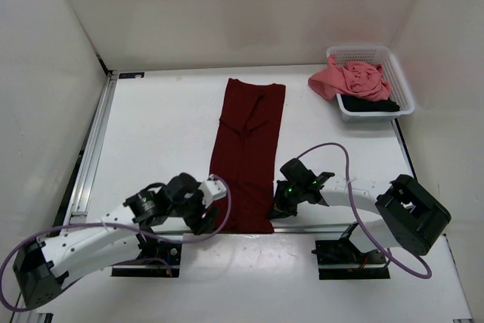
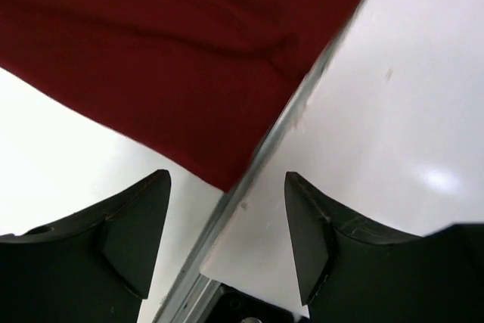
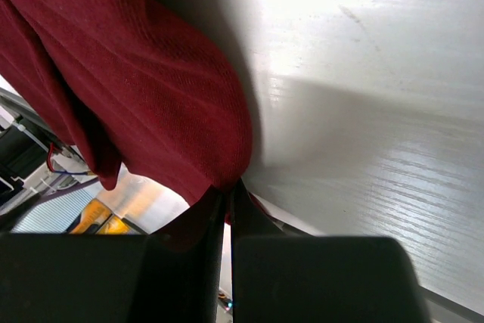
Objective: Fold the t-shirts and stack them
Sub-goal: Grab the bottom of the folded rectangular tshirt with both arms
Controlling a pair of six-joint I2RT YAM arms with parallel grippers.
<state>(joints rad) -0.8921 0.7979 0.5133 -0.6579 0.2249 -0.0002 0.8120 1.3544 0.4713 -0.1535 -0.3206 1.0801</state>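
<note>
Left gripper [image 1: 207, 215] sits low at the near-L corner of the maroon shirt [image 1: 246, 149], jaws wide, nothing btwn them. In the wrist view the corner tip lies just ahead of the fingers [image 2: 128, 225], not yet in the gap. Shirt's a long narrow strip on the table [image 1: 166, 134], long axis running straight away from the bases, near hem at the front edge. Right gripper [image 1: 277, 209] is at the near-R corner, pinched tight on a bunch of maroon cloth, forearm reaching in low from the R. Both arms flank the near hem. I'd say L needs a short push fwd onto its corner before any fold twd the far end. Far R: pink shirt [image 1: 352, 79] spills over the basket [image 1: 363, 48], black shirt [image 1: 376, 106] under it, well apart.
</note>
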